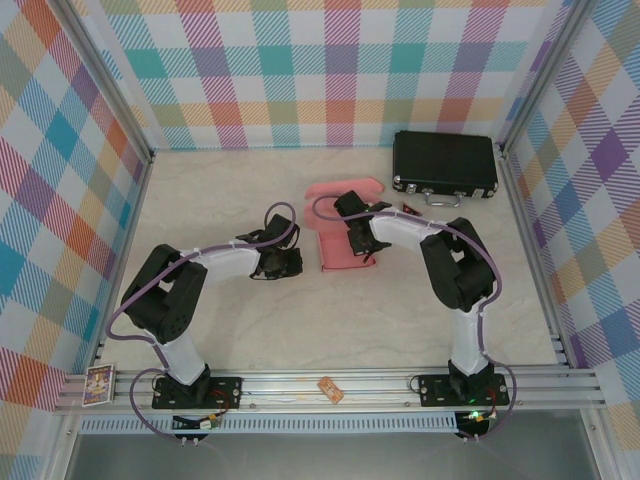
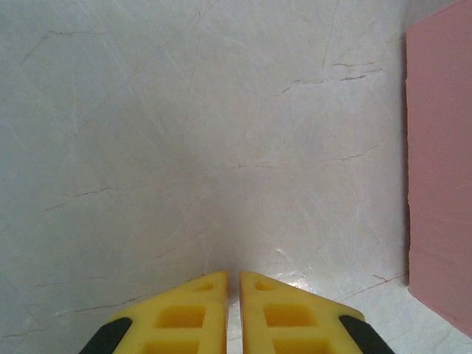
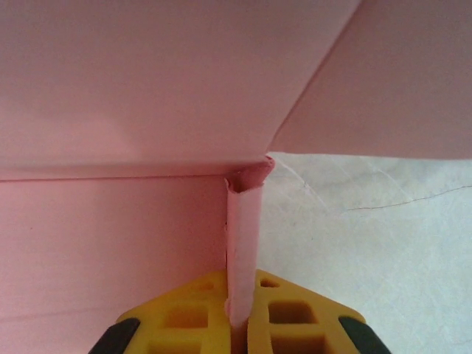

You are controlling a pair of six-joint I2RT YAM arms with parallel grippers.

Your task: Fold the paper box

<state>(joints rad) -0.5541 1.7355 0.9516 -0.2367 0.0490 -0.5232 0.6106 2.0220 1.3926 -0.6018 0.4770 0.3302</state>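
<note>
The paper box is a salmon-pink cardboard sheet lying partly folded in the middle of the table. My right gripper is over its right side, shut on a folded side wall of the box that stands upright between the yellow fingers. A large pink panel fills the space beyond that wall. My left gripper sits just left of the box over bare table, shut with nothing between its fingers. The box's left edge runs along the right of the left wrist view.
A black hard case with a handle lies at the back right. A small dark red item rests beside it. Checked walls and aluminium rails enclose the marble-patterned table. A small card lies on the front rail.
</note>
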